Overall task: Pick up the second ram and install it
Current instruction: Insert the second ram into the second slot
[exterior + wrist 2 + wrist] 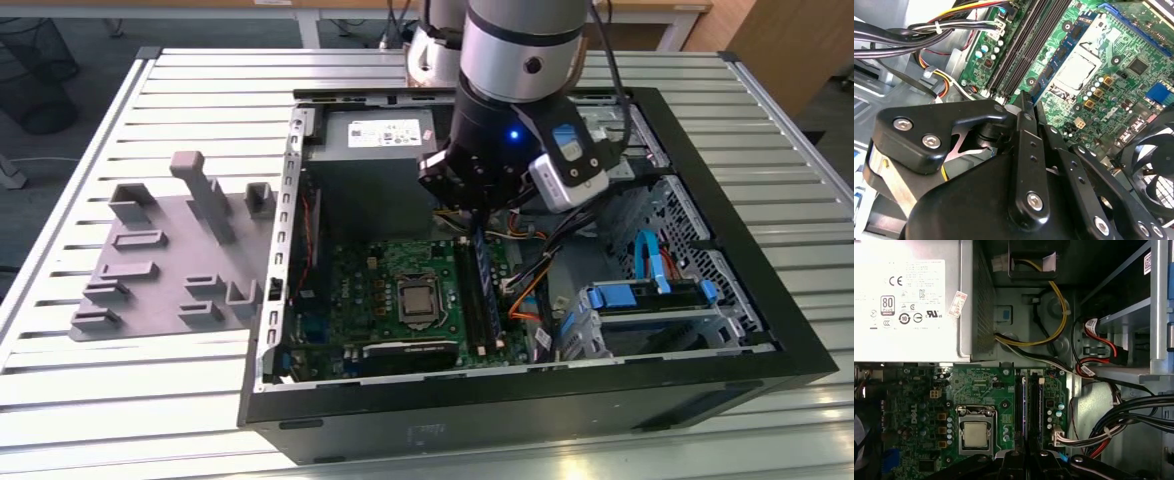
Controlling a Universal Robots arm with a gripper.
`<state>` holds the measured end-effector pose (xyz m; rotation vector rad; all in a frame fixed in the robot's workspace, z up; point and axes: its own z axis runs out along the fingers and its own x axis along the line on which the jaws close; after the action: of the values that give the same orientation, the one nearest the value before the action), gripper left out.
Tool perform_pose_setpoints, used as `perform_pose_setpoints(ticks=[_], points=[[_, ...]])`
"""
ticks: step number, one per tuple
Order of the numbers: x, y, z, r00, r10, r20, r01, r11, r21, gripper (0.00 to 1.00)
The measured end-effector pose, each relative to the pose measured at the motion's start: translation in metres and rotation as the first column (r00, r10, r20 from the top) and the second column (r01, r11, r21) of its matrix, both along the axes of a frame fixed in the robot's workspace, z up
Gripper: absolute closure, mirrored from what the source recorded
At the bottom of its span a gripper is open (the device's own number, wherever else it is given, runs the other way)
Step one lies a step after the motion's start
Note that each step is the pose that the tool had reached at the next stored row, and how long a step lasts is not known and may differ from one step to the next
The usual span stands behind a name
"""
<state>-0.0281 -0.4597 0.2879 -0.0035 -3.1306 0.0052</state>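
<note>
Second ram [483,290] edge-down, lengthwise along slot rails [1019,405]

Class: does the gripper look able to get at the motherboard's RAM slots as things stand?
Probably yes: the case is open, the gripper hangs just above the RAM slots, and the cable bundles lie beside them, not across.

A large pale-grey metal power supply box [914,300] with printed labels sits beside the green motherboard [979,405]. On the board lies a square silver processor [975,434] in its metal socket frame, and next to it run long narrow black plastic slot rails [1026,410]. Yellow, black and red cables [1054,335] loop across the grey case floor. The black gripper [1026,460] hangs over the rails' far end.
</note>
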Motion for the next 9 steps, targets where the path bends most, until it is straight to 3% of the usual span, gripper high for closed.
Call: perform_pose_setpoints(ticks=[9], points=[[0.0005,-0.0005,-0.0091,1.0000,0.000,-0.0037,0.000,1.0000,0.0000,0.86]])
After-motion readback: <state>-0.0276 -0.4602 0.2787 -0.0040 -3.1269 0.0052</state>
